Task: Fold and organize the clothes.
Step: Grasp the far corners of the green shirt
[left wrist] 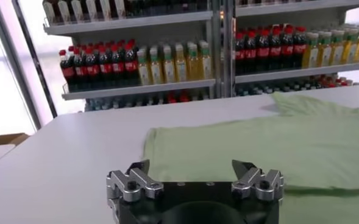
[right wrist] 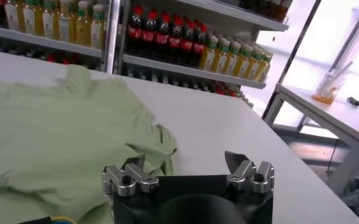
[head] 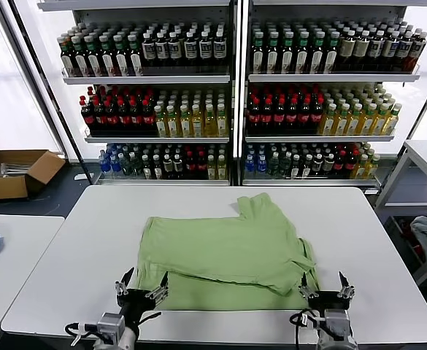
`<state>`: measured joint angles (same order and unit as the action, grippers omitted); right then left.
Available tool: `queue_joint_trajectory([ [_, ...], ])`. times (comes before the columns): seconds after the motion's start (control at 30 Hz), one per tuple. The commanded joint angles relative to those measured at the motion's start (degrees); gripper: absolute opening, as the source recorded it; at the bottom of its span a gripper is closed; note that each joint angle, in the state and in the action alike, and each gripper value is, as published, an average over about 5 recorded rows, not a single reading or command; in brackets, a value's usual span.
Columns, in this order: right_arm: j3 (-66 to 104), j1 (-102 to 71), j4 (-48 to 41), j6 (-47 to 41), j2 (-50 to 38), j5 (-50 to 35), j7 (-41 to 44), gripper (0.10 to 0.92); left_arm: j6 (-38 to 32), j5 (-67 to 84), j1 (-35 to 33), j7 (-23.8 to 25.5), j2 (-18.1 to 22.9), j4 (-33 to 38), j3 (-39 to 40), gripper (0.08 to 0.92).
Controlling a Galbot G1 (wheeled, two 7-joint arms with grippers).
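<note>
The light green polo shirt (head: 224,255) lies flat on the white table (head: 74,255), toward the near edge and roughly centred. It is soft knit fabric, partly folded: an upper layer overlaps a lower one, leaving a straight strip of the under layer along the near hem, and one short sleeve (head: 260,208) projects toward the far side. Shallow creases cross the cloth; the right-hand near corner is bunched and rumpled. The left gripper (head: 142,286) hangs at the shirt's near left corner, its dark metal fingers spread wide, nothing between them. The right gripper (head: 326,286) stands just off the near right corner, likewise spread wide and empty. Behind the table stand shelves of bottles (head: 235,95).
</note>
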<state>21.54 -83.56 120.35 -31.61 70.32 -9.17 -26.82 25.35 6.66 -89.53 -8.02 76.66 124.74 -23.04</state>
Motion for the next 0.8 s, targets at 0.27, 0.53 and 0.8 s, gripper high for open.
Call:
queue_joint_trajectory([
  [0.27, -2.7, 18.6, -17.3, -1.7, 1.4, -0.5, 1.0, 0.823, 1.8, 3.7, 18.2, 1.1, -1.3, -13.9, 1.5, 0.823],
  [0.53, -4.3, 31.1, -22.6, -1.6, 4.4, -2.4, 1.0, 0.823, 1.7, 5.6, 24.6, 2.1, -3.3, -17.9, 2.7, 0.823],
  [0.8, -5.8, 41.9, -30.7, -1.5, 6.4, -10.9, 2.9, 0.823, 0.6, 9.4, 33.7, 3.4, -6.3, -26.3, 4.8, 0.823],
])
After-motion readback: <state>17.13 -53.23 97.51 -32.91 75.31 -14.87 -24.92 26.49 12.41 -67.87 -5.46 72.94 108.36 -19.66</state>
